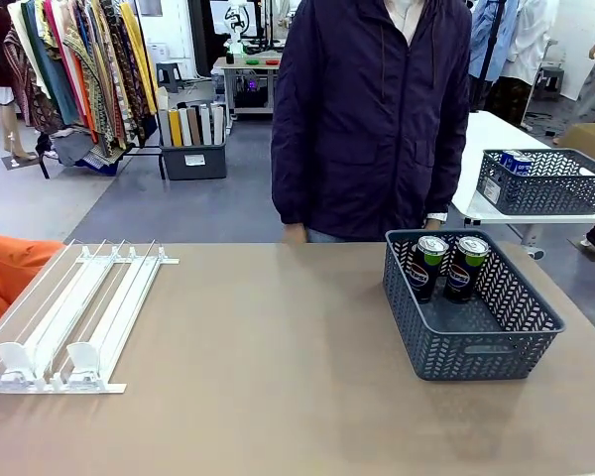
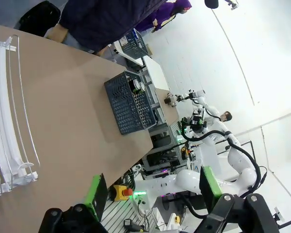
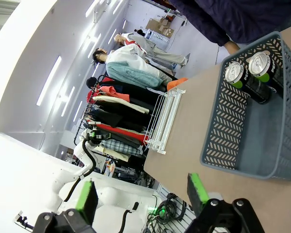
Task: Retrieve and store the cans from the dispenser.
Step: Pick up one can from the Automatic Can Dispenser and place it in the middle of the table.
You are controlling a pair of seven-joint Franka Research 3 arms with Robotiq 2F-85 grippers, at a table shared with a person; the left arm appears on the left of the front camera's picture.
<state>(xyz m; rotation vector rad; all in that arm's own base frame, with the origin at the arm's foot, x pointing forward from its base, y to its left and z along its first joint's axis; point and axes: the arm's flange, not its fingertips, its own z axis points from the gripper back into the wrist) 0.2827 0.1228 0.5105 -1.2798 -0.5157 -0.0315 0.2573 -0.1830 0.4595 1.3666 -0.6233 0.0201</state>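
We see two dark cans (image 1: 448,266) upright in the grey basket (image 1: 476,347) at three o'clock on the bench (image 1: 278,377); the dispenser (image 1: 74,317) at nine o'clock looks bare. Both end effectors (image 2: 150,194) (image 3: 140,196) hang spread and unloaded. Cans seem stiff, smooth and slippery (grip mid-body).
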